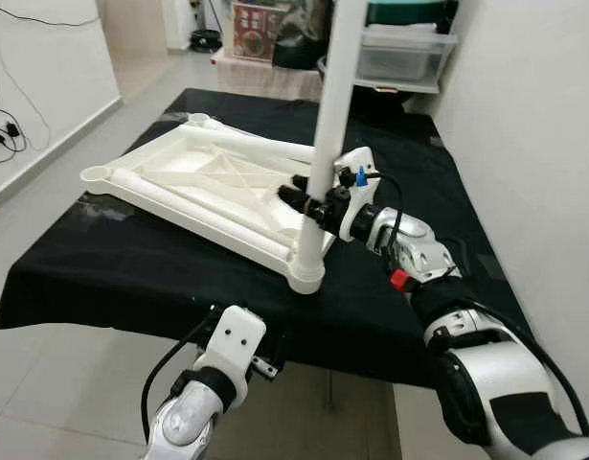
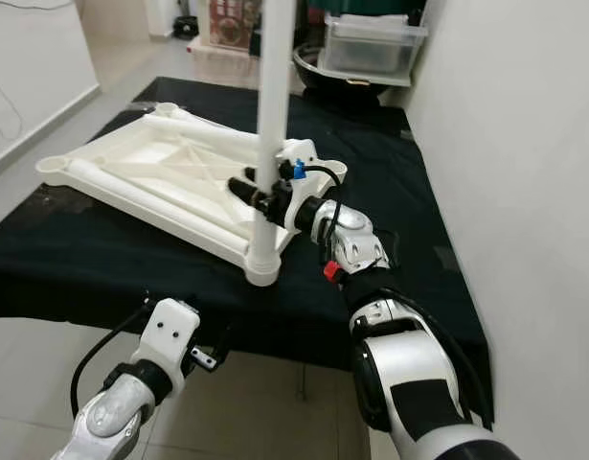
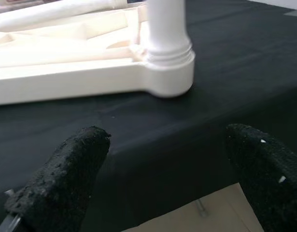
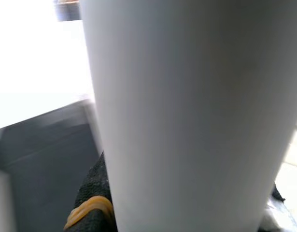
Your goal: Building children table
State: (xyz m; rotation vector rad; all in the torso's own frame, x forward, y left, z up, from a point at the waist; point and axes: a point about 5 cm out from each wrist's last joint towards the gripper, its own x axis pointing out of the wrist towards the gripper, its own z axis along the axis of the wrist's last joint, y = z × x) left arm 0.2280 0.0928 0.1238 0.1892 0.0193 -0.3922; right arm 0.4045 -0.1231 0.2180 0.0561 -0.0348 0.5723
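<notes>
A white children's table top [image 1: 198,182] lies upside down on a black-covered table [image 1: 112,268]. A white leg [image 1: 330,105] stands upright in the corner socket [image 1: 308,273] nearest me. My right gripper [image 1: 308,198] is shut on that leg a little above the socket; up close the leg [image 4: 187,111] is pressed against a black finger [image 4: 92,193]. My left gripper [image 3: 162,179] is open at the table's front edge, facing the socket [image 3: 170,72], with nothing between its fingers [image 3: 66,169].
A white wall runs close along the right side of the table. Clear plastic bins [image 1: 404,48] and boxes stand at the far end. Cables [image 1: 7,125] hang by the left wall. Grey floor tiles lie to the left and in front.
</notes>
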